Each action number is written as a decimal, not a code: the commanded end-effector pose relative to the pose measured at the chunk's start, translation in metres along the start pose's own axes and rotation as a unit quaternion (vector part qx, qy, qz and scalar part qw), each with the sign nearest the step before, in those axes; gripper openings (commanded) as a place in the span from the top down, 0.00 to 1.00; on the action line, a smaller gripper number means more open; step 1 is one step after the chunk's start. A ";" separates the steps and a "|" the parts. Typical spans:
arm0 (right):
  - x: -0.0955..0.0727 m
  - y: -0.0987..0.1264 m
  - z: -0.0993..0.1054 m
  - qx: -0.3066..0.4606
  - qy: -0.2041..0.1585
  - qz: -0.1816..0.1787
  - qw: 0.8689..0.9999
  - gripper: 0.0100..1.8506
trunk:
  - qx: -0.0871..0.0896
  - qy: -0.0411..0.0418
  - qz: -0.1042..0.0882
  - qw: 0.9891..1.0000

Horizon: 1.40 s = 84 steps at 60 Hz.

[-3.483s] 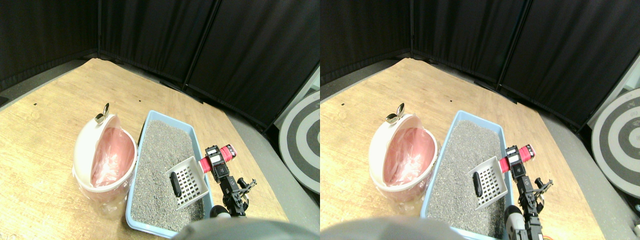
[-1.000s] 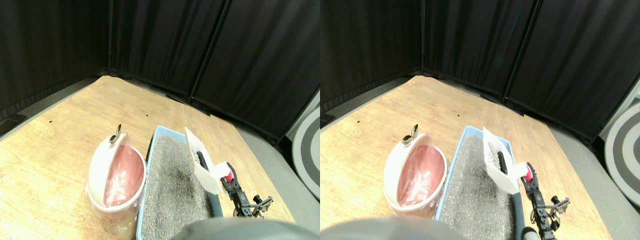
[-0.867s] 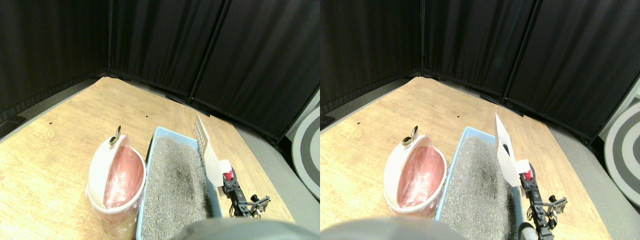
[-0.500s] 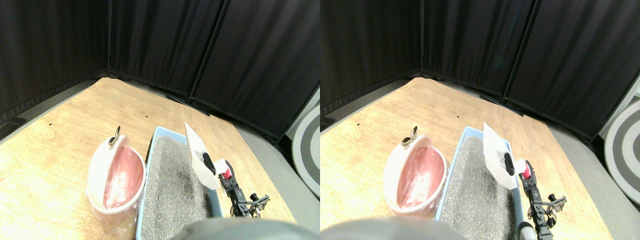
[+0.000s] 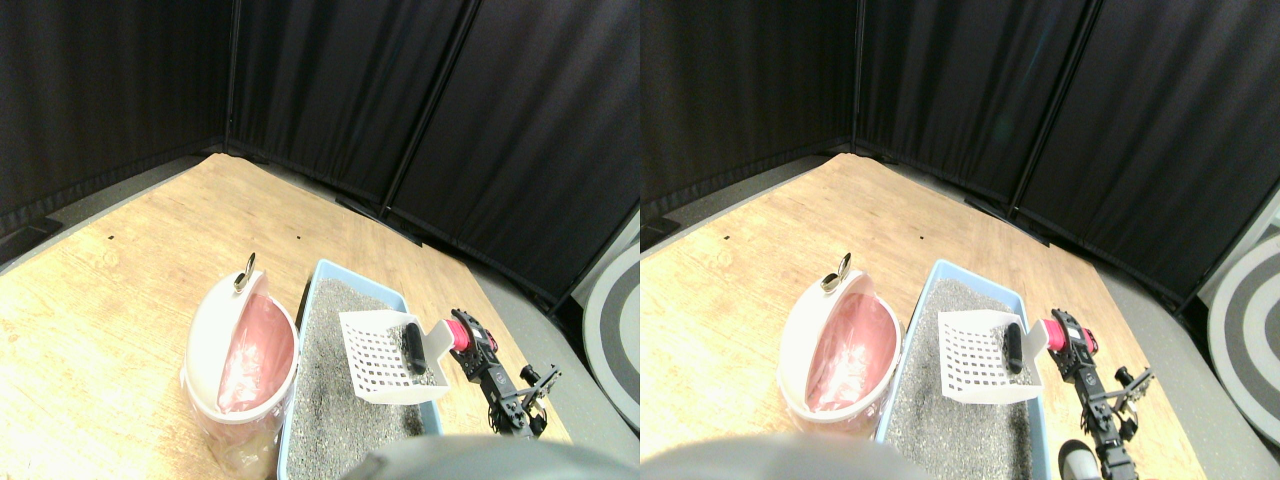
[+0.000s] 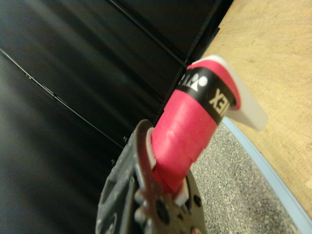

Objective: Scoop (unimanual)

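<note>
A white slotted scoop (image 5: 380, 357) hangs level over the grey litter (image 5: 335, 415) in the blue litter box (image 5: 318, 274). A dark oblong lump (image 5: 414, 347) lies in the scoop at its handle end. My right gripper (image 5: 470, 341) is shut on the scoop's red wrapped handle (image 5: 460, 333), to the right of the box. In the wrist view the red handle (image 6: 190, 131) runs out from the dark jaw frame (image 6: 141, 204), above litter (image 6: 239, 190) and the box's blue rim (image 6: 265, 168). A white bin with a pink liner (image 5: 245, 350) stands open just left of the box.
The box and bin sit on a wooden table (image 5: 120, 290). Black curtains (image 5: 320, 90) close off the back. A grey strip of floor and a round black-and-grey ringed mat (image 5: 612, 330) lie to the right. My arm (image 5: 512, 398) stretches back along the box's right side.
The scoop, standing on edge half a second ago, has rolled flat with its open face up. The dark lump has stayed in it. The camera has shifted slightly.
</note>
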 end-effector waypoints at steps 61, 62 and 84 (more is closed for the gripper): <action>0.037 0.077 0.007 -0.037 0.043 0.116 0.992 0.97 | -0.068 -0.013 0.109 0.992; 0.038 0.078 0.007 -0.037 0.045 0.117 0.991 0.97 | -0.068 -0.013 0.110 0.991; 0.051 0.099 0.005 -0.088 0.078 0.132 0.984 0.97 | -0.077 -0.014 0.124 0.989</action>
